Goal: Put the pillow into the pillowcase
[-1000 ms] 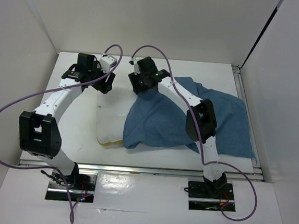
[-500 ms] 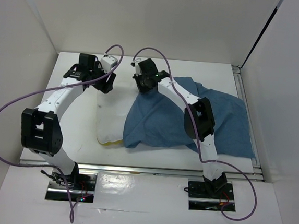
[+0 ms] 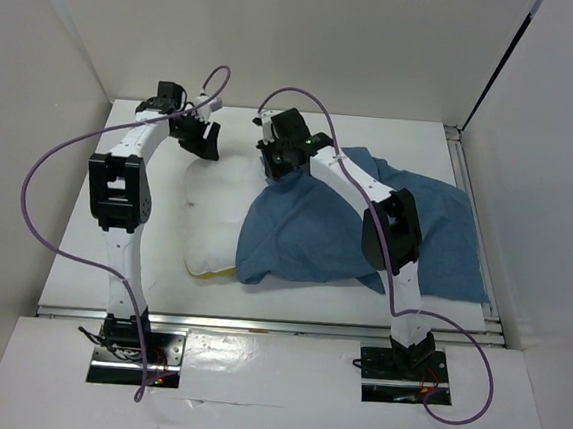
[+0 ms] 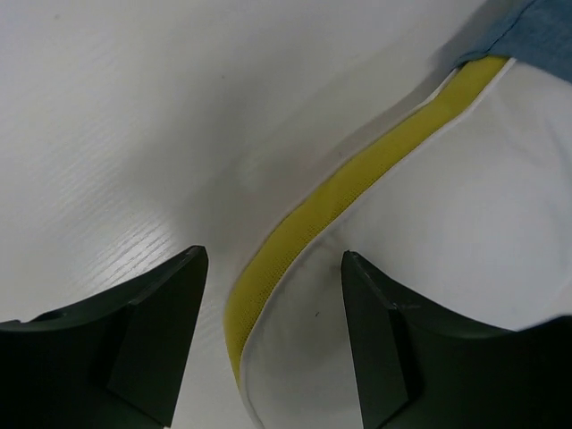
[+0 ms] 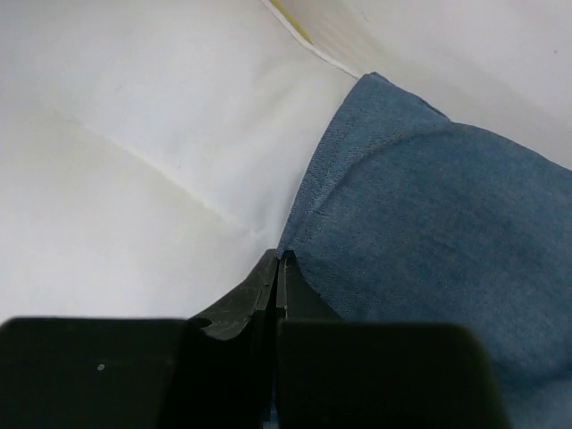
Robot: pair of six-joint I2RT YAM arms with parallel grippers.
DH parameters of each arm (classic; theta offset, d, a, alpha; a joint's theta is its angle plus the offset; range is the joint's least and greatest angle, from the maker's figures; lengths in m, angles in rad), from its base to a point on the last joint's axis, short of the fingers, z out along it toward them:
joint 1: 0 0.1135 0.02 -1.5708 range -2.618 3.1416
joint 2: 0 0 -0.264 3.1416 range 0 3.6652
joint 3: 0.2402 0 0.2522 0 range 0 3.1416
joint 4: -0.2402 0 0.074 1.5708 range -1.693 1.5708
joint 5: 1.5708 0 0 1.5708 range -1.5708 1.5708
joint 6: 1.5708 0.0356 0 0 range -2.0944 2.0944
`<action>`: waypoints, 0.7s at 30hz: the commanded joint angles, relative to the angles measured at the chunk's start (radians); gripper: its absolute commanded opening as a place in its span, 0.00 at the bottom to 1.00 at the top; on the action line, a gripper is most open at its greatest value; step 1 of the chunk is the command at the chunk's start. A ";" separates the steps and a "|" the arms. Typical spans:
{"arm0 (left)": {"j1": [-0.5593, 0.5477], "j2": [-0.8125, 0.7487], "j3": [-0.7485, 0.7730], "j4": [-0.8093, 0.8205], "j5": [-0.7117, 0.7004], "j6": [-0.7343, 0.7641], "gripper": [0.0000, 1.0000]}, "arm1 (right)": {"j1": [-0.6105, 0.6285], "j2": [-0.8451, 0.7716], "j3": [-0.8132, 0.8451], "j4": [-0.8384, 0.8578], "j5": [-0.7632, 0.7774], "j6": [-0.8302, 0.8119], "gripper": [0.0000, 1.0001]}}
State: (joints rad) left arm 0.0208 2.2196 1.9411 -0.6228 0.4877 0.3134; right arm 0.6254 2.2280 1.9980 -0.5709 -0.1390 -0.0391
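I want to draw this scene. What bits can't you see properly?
Top view: the pillowcase covers the pillow's right side; whether it is inside or just underneath is hidden.
Right wrist view: the shut right hand meets the pillowcase hem; its fingers hide whether cloth is pinched.
Left wrist view: the picture edges cut off most of the pillow.

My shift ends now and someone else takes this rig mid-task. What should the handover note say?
Left gripper: open, above the yellow band of the pillow, holding nothing.
Right gripper: shut, tips at the hem of the pillowcase atop the pillow; whether cloth is pinched is unclear.
Things: pillow flat on the table, left part bare, pillowcase draped over its right part.
Done: no insertion visible.
Left: open the pillowcase and draw it over the whole pillow.
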 commanded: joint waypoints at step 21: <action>0.094 0.126 0.047 -0.744 0.399 0.466 0.81 | 0.020 -0.068 0.030 -0.006 -0.031 0.001 0.00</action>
State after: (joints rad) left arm 0.1123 2.3295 2.0262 -1.2098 0.8249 0.6792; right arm 0.6376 2.1693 1.9823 -0.5789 -0.1642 -0.0387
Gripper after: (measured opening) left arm 0.799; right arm 0.010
